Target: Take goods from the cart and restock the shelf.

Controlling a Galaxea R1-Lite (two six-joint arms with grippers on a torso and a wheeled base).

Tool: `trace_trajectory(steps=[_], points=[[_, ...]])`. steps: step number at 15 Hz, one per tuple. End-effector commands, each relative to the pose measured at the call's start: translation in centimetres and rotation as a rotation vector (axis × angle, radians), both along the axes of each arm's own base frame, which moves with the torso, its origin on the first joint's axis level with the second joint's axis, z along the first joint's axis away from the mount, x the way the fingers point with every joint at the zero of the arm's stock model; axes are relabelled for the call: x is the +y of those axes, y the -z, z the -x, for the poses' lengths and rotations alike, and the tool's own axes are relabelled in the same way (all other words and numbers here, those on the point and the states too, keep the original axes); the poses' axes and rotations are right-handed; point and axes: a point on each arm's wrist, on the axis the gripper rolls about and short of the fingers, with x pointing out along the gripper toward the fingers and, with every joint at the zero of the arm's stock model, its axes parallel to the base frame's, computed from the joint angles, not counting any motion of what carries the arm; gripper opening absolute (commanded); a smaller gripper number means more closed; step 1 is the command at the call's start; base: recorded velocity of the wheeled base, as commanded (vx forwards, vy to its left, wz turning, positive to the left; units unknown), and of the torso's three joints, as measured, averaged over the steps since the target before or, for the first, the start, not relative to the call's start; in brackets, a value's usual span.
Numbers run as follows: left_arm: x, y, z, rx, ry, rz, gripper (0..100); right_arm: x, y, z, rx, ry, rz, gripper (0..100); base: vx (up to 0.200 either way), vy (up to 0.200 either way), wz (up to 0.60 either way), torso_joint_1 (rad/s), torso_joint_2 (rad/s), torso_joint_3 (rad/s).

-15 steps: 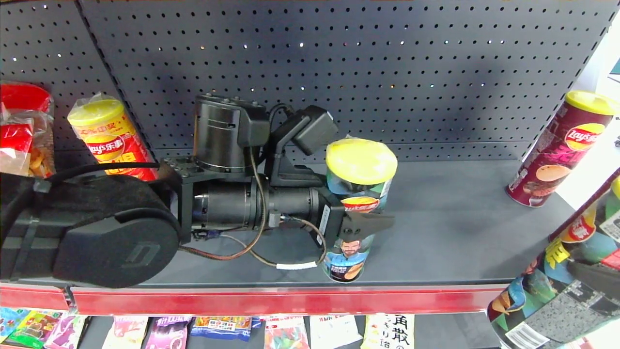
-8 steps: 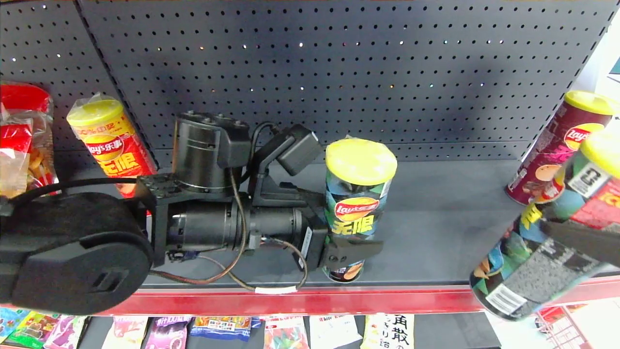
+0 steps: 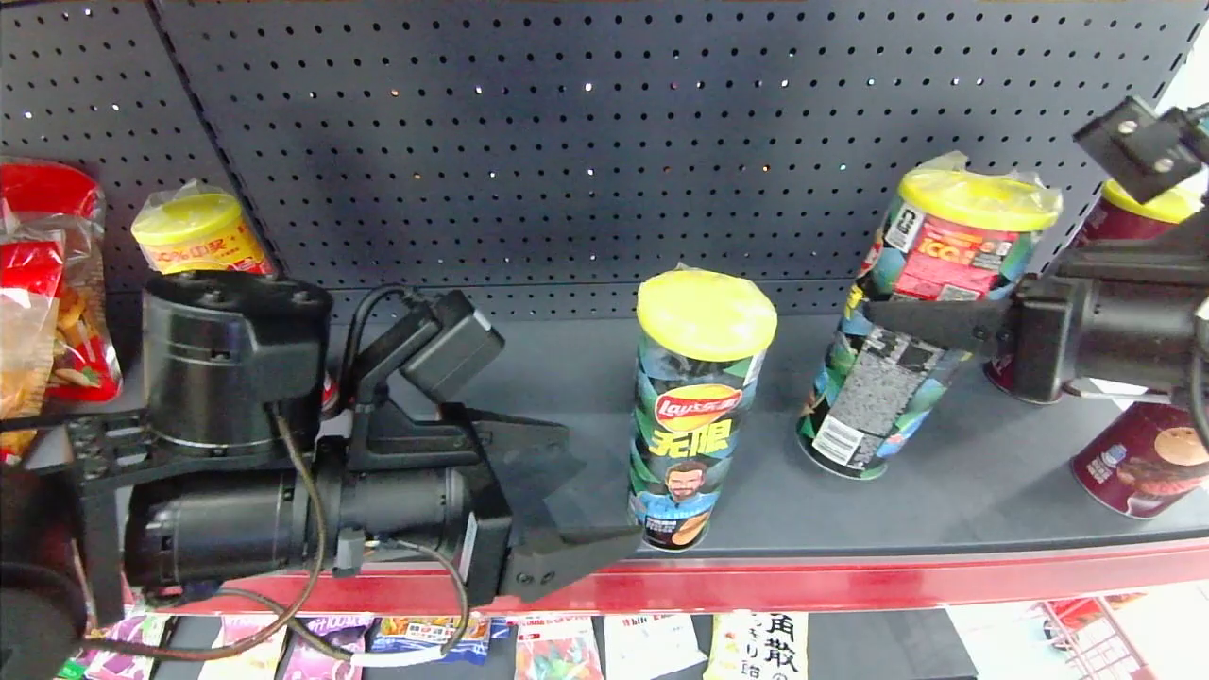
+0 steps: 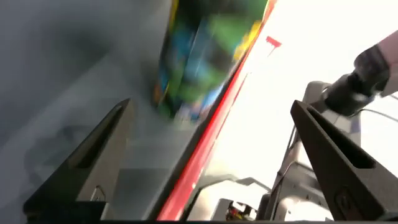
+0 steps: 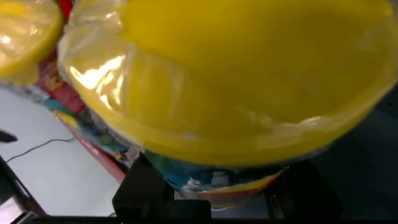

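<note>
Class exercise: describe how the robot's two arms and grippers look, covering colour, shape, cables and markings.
The left arm and right arm are matte black, built from cylindrical housings and angular brackets. The left one carries thin looping cables with a white tag. The left gripper has flat, tapering black fingers; the right gripper shows the same on a blocky body.

My left arm point(image 3: 227, 529) and right arm point(image 3: 1105, 331) are matte black: round joints, looping brown cable point(image 3: 312, 510), small screws point(image 3: 1119, 126), wedge-shaped fingers point(image 3: 576, 557).
</note>
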Motion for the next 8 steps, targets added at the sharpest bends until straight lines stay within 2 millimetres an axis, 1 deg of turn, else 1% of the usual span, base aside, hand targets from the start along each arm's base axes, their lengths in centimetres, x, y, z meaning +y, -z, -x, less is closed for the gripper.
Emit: trace_trajectory(steps=[1, 4, 5, 6, 8], points=[[1.7, -0.1, 1.1, -0.015, -0.034, 0.005, 100, 1.9, 1.2, -3.6, 0.022, -0.016, 0.009, 0, 0.000, 0.000, 0.00, 0.000, 0.00, 0.000], [3.1, -0.2, 1.1, -0.041, -0.074, -0.004, 100, 4.2, 1.1, -6.5, 0.001, -0.053, -0.002, 0, 0.000, 0.000, 0.00, 0.000, 0.00, 0.000], [3.2, -0.3, 1.1, -0.045, -0.079, -0.001, 100, 4.4, 1.1, -6.8, 0.002, -0.060, -0.002, 0, 0.000, 0.000, 0.00, 0.000, 0.00, 0.000], [3.9, -0.4, 0.8, -0.052, -0.109, 0.002, 100, 5.8, 1.0, -7.3, -0.003, -0.097, -0.006, 0, 0.000, 0.000, 0.00, 0.000, 0.00, 0.000], [4.8, -0.6, 0.4, -0.062, -0.150, 0.004, 100, 7.2, 1.3, -7.9, 0.001, -0.126, -0.002, 0, 0.000, 0.000, 0.00, 0.000, 0.00, 0.000]])
